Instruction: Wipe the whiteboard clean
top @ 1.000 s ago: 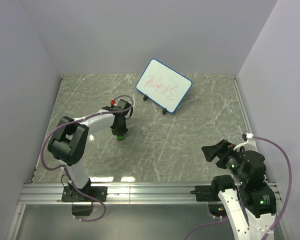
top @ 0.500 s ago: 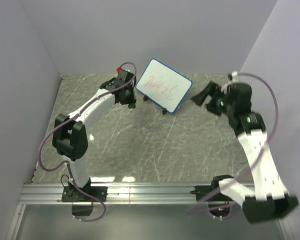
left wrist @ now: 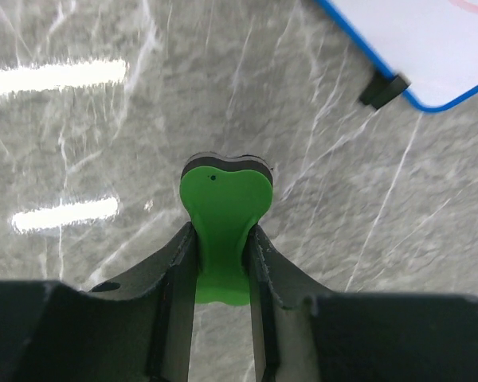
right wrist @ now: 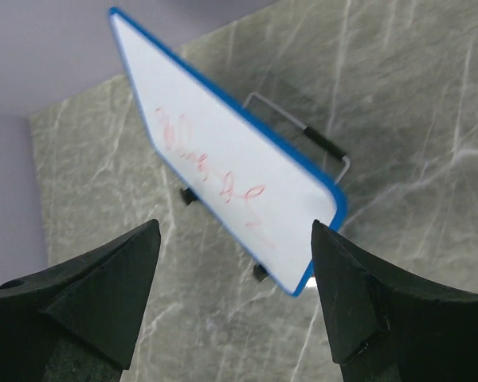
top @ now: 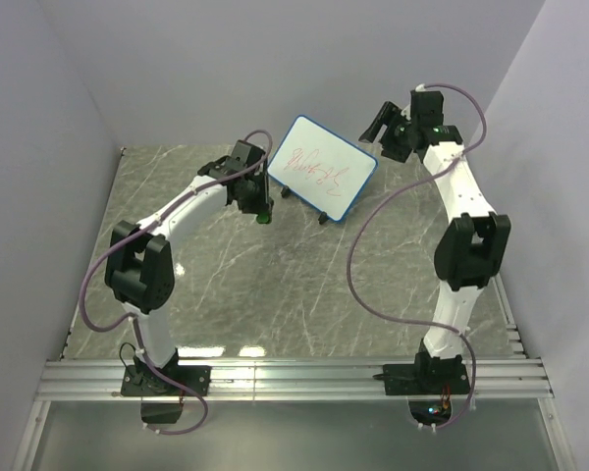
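The whiteboard (top: pixel 322 169) stands tilted on black feet at the back of the table, blue-rimmed, with red scribbles on it. In the right wrist view the whiteboard (right wrist: pixel 223 175) lies below and beyond my fingers. My left gripper (top: pixel 259 206) hovers just left of its lower left corner, shut on a green bone-shaped eraser (left wrist: pixel 223 211). The left gripper (left wrist: pixel 221 239) pinches the eraser's waist, and a corner of the whiteboard (left wrist: pixel 430 48) shows at upper right. My right gripper (top: pixel 378 128) hangs open above the board's right end. Nothing sits between the right gripper's (right wrist: pixel 235 231) jaws.
A wire stand (right wrist: pixel 303 131) props the board from behind. One black foot (left wrist: pixel 385 89) rests on the grey marble tabletop (top: pixel 304 285). Lilac walls close in the back and both sides. A metal rail (top: pixel 294 378) runs along the near edge by the arm bases.
My right arm moved from its folded pose near its base and reached out to the board's right end. My left gripper carried the eraser from mid-table to the board's left corner.
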Available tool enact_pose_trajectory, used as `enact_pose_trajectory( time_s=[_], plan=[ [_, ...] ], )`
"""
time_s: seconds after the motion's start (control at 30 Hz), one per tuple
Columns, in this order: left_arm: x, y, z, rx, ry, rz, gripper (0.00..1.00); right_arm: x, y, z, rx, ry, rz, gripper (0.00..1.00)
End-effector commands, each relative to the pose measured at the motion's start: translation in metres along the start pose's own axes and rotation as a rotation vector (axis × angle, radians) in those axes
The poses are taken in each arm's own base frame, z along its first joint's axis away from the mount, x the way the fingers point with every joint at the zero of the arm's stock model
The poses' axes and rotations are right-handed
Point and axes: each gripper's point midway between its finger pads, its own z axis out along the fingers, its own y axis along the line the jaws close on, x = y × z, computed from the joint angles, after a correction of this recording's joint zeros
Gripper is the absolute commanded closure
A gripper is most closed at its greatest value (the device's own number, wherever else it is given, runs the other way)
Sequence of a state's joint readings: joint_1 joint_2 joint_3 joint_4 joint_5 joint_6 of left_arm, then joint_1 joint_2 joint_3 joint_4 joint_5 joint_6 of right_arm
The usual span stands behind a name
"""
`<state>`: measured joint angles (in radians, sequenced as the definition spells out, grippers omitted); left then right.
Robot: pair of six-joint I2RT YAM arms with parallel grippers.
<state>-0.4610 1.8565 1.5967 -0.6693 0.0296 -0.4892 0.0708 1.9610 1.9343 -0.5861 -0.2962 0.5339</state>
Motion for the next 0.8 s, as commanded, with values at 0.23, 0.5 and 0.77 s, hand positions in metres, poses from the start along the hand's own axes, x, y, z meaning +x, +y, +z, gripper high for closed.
enact_pose_trajectory(
  time_s=[0.23, 0.5, 0.77],
  plan=[
    [-0.014, -0.005, -0.041, 0.051, -0.076, 0.040, 1.00, -0.015, -0.021, 0.047, -0.093, 0.055, -0.034, 0.17],
    [-0.021, -0.003, -0.024, 0.042, -0.065, 0.003, 1.00, 0.027, 0.000, 0.059, -0.365, 0.203, -0.024, 0.17],
    [-0.044, -0.020, 0.004, 0.076, -0.065, -0.034, 1.00, 0.049, -0.008, 0.073, -0.403, 0.269, 0.023, 0.25]
  ],
)
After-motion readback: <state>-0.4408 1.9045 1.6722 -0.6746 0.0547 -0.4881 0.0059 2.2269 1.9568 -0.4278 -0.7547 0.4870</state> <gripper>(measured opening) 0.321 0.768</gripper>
